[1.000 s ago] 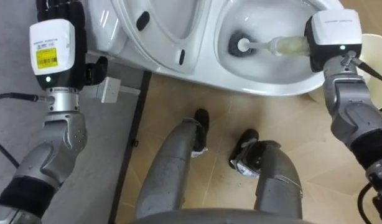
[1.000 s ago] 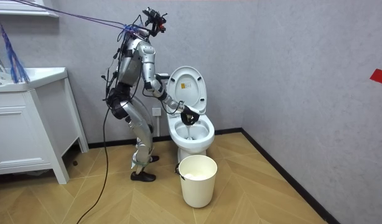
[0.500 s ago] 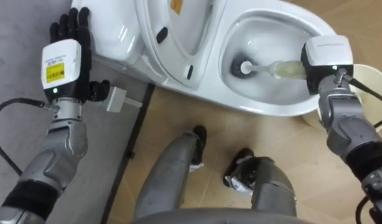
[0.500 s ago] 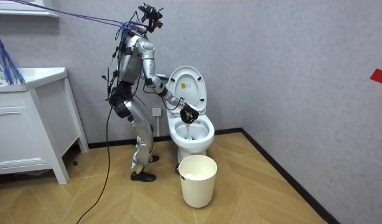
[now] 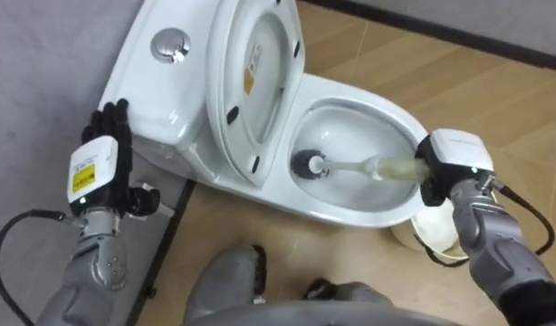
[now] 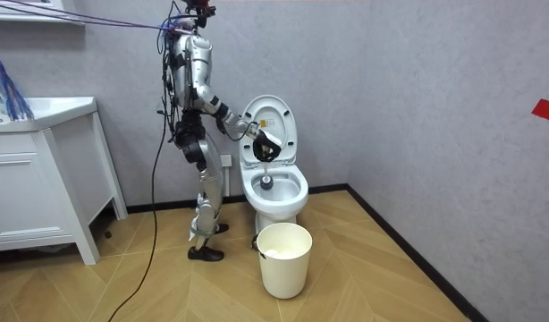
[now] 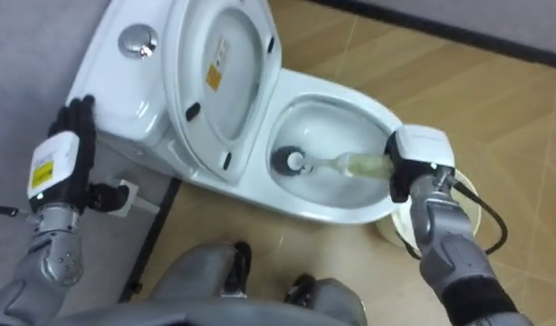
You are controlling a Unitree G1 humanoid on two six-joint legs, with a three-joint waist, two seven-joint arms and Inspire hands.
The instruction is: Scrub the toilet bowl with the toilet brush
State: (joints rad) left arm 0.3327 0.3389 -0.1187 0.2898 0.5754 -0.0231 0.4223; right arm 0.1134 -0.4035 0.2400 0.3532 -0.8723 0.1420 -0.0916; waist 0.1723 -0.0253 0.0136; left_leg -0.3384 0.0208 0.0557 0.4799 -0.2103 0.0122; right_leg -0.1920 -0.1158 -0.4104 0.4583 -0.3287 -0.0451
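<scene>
The big white toilet (image 5: 183,86) fills the middle and upper left of the left eye view. Its lid (image 5: 255,72) stands up, so the bowl is open. A white bucket (image 5: 434,234) sits on the floor at the lower right, just beside the bowl.

The toilet brush (image 5: 364,167) lies across the bowl in the middle of the frame. Its round head is at the back of the bowl, on the tank side.

The right hand (image 5: 434,177) comes in from the right, and its fingers are wrapped around the end of the handle. The left hand (image 5: 99,161) is at the left edge, near the tank, with its fingers straight and nothing in them.

The brush is probably light. Its handle looks stiff and its head looks soft. It may be wet and slippery, so the far end of the handle, away from the head, seems the best place to hold.
</scene>
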